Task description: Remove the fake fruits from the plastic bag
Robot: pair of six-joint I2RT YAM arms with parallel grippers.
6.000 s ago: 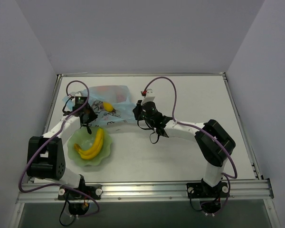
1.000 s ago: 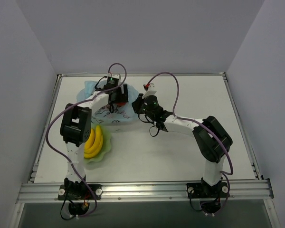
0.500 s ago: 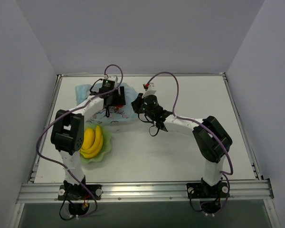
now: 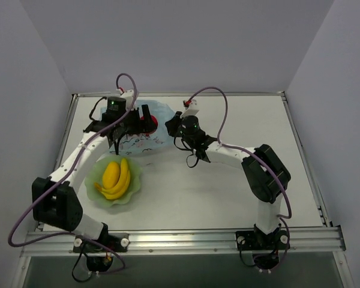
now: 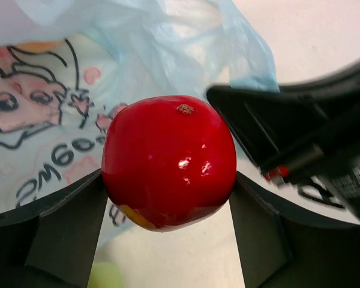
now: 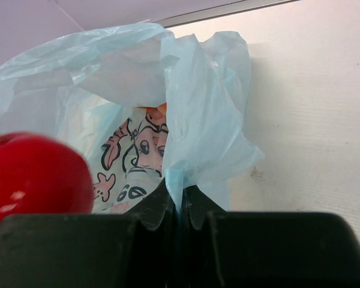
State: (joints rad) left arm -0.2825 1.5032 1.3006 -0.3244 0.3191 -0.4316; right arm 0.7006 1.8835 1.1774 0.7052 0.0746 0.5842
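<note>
L gripper [image 5: 168, 207]: jaws clamped on red fruit [image 5: 168, 150], over plastic bag [image 6: 108, 72] | R gripper [image 6: 180, 207]: jaws together, pinching bag edge | next: carry fruit to bowl [image 4: 134, 191] slowly, lower beside banana bunch [image 4: 125, 177] before release

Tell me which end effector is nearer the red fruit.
Left. The left end effector grips the red fruit; the right end effector sits just beside it, shut on the plastic bag at its edge.

Red fruit [image 6: 33, 174] cut off, L edge, rt-wrist view.
</note>
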